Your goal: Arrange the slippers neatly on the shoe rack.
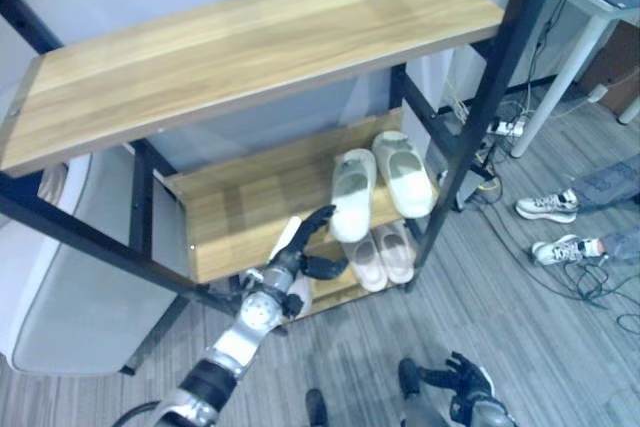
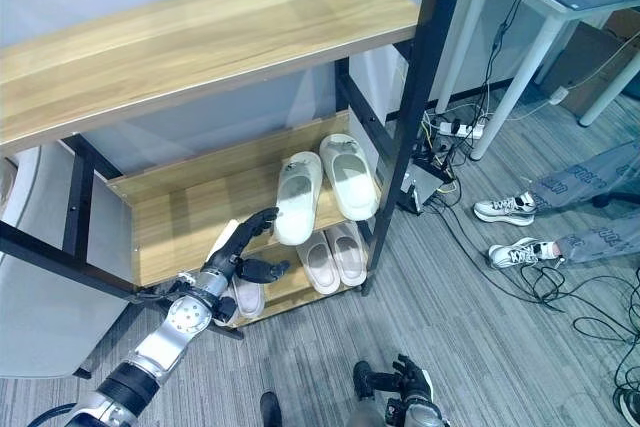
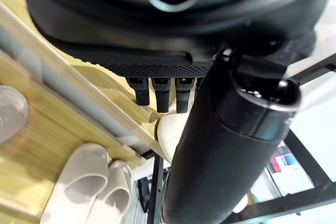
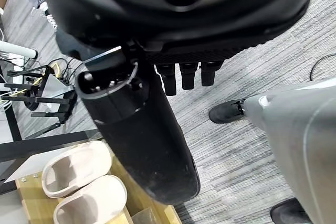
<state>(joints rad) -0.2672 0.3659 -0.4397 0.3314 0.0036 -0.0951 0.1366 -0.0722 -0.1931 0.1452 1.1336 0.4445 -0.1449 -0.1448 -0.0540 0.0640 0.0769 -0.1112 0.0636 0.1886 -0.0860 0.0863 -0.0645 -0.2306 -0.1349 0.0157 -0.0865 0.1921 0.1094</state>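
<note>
Here the shoe rack (image 1: pixel 250 47) carries white slippers (image 1: pixel 380 182) on its middle shelf's right end, bare wood to their left; beige slippers (image 1: pixel 381 256) lie below. The left hand (image 1: pixel 300 247), fingers (image 1: pixel 318 217) released, hovers at the shelf's front edge. The right hand (image 1: pixel 462 379) hangs over floor, relaxed.

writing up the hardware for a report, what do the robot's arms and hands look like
The left arm is silver-grey metal with a round, disc-shaped wrist joint and a black band lower down. The left hand is dark, with slim black segmented fingers and a thumb. The right hand looks the same dark black. In the wrist views each hand has a glossy black cylindrical thumb and a textured black palm edge.
</note>
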